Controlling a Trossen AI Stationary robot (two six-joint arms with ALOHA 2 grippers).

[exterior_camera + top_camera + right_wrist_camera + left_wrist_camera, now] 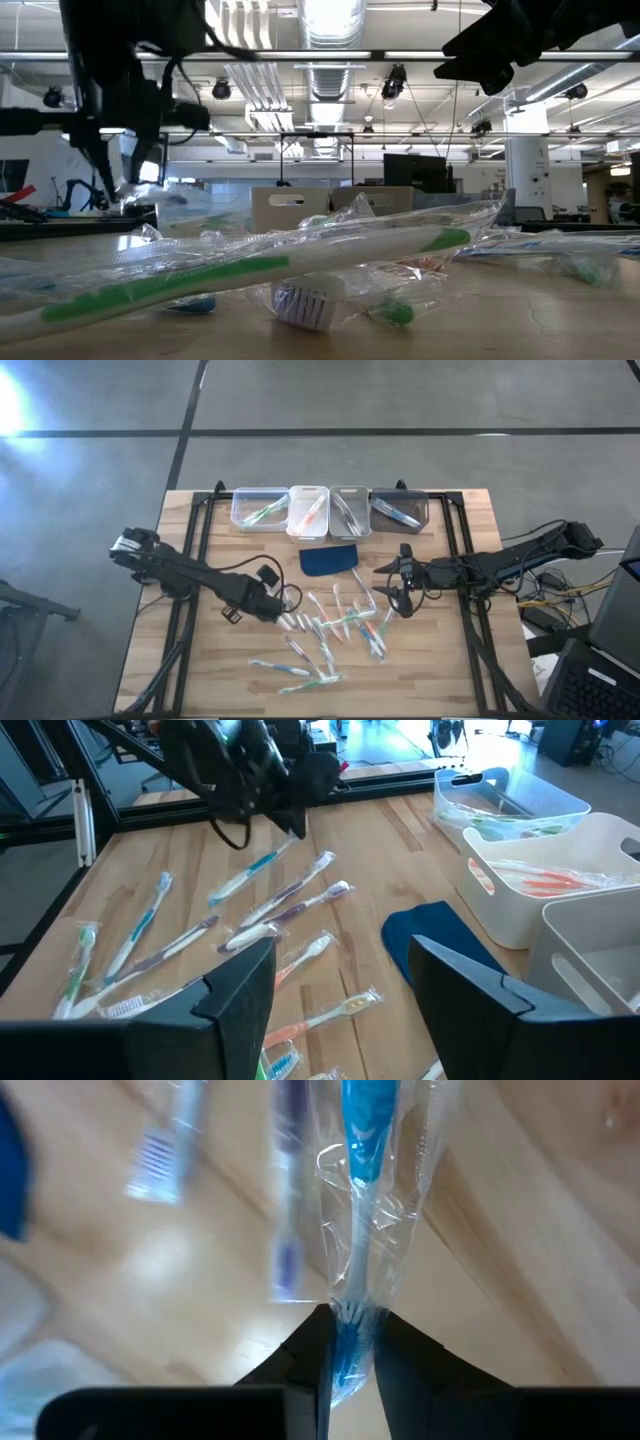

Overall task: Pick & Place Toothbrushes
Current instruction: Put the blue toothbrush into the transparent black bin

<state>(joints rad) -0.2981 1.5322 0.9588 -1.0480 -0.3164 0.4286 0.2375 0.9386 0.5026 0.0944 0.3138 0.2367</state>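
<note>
Several wrapped toothbrushes [335, 632] lie loose on the wooden table's middle. My left gripper [282, 612] stands over their left side, shut on a blue-and-white toothbrush [250, 875] in a clear wrapper [365, 1200]. My right gripper [340, 990] hovers at the heap's right [400, 592], fingers open, nothing between them. In the low view a green toothbrush [250, 270] lies in front. My left gripper pinches one end of the wrapped blue toothbrush [348, 1325] between its two fingers, wrapper and all. The fingers come from above, pointing steeply down. The toothbrush slants down and away below them [225, 892]; whether its lower end touches the table, I cannot tell.
Four small bins stand in a row at the far edge: a clear one [262, 508] with green brushes, a white one [308, 510] with orange brushes, a grey one [350, 510] and a dark one [398, 510]. A dark blue pad [330, 559] lies before them.
</note>
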